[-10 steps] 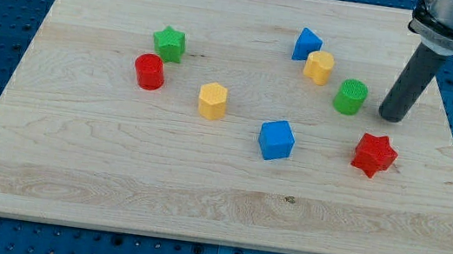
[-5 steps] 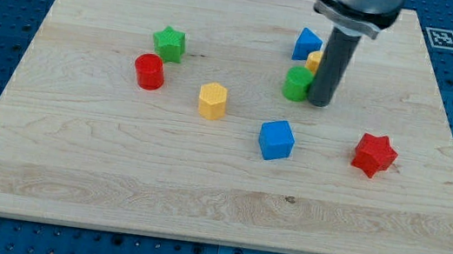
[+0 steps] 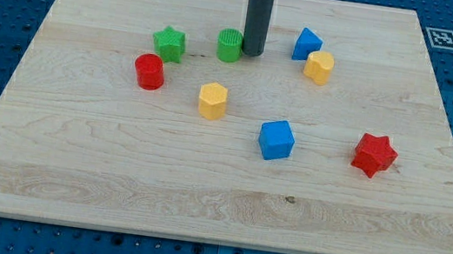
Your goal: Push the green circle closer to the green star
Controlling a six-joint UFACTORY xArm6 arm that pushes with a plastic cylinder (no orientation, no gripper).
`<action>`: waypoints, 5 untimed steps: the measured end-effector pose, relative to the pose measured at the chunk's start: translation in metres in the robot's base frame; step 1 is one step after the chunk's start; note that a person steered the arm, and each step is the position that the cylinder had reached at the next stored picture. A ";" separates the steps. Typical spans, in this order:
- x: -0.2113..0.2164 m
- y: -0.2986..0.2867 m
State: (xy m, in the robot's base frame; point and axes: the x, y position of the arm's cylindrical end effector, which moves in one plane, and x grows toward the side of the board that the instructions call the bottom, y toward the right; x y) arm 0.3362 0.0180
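Wooden and pale, the board (image 3: 72, 168) carries eight small blocks, and no container stands anywhere on it. Counted by colour: two green, two red, two yellow, two blue.

The greens are the green circle (image 3: 230, 45) and the green star (image 3: 169, 43), both in the upper middle of the board, the star to the view's left of the circle and a short gap apart from it. The reds are a red cylinder (image 3: 149, 72), just below and slightly left of the green star, and a red star (image 3: 374, 155) far off at the view's right. The yellows are a yellow hexagon (image 3: 212, 101) below the green circle and a second yellow heart-shaped block (image 3: 319, 67) right of centre. The blues are a blue cube (image 3: 276, 140) near the middle and a blue triangular block (image 3: 307, 44) that sits just beside, possibly touching, the upper-left of that second yellow block.

The arm carries no claw, so there is nothing to open, close or grip with; it ends in a straight dark rod coming down from the view's top. My tip (image 3: 252, 54) rests on the board right against the view's right side of the green circle, between that circle and the blue triangular block.
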 end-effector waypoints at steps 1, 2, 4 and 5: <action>0.006 0.011; 0.024 0.009; 0.026 -0.018; 0.026 -0.056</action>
State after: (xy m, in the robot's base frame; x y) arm 0.3626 -0.0375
